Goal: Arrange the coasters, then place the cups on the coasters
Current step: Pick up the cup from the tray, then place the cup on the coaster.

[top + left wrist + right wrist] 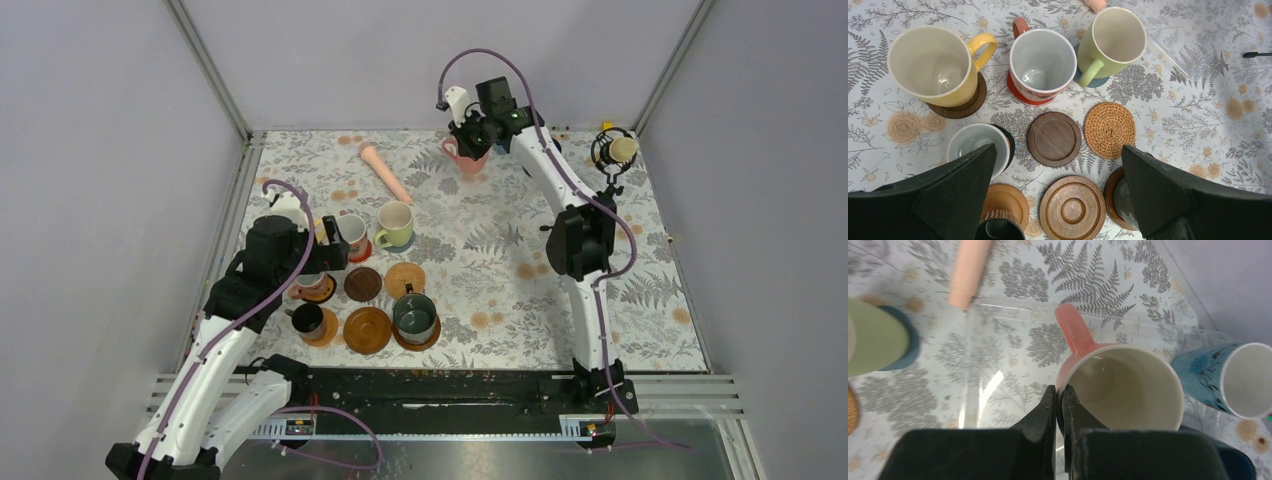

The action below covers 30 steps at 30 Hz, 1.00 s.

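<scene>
Right tool [1058, 392] pinches the pink mug [1128, 390] by its rim.

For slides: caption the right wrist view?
Right gripper pinches the rim of the pink mug, blue floral cup beside it.

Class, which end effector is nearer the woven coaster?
Left. The left end effector hovers near the woven coaster; the right end effector is at the far side, shut on the rim of the pink mug.
</scene>
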Each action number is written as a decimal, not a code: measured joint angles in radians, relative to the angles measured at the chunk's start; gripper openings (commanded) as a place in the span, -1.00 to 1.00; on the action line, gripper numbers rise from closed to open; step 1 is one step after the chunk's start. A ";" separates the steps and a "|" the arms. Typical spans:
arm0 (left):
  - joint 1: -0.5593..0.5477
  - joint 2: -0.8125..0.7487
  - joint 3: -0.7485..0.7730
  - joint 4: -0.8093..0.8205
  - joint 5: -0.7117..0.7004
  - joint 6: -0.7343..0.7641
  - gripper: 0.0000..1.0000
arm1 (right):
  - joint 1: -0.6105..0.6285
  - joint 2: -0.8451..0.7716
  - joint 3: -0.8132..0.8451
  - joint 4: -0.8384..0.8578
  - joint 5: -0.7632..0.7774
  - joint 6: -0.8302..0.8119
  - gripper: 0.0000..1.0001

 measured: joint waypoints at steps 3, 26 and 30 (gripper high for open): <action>0.000 -0.016 0.000 0.000 0.000 0.000 0.97 | 0.028 -0.102 -0.027 -0.035 0.009 0.016 -1.00; 0.026 -0.182 0.007 -0.007 -0.122 -0.018 0.97 | 0.547 -0.700 -0.803 0.214 0.161 0.233 -1.00; 0.029 -0.198 0.033 -0.028 -0.227 -0.044 0.97 | 0.624 -0.629 -0.723 0.227 0.254 0.325 -1.00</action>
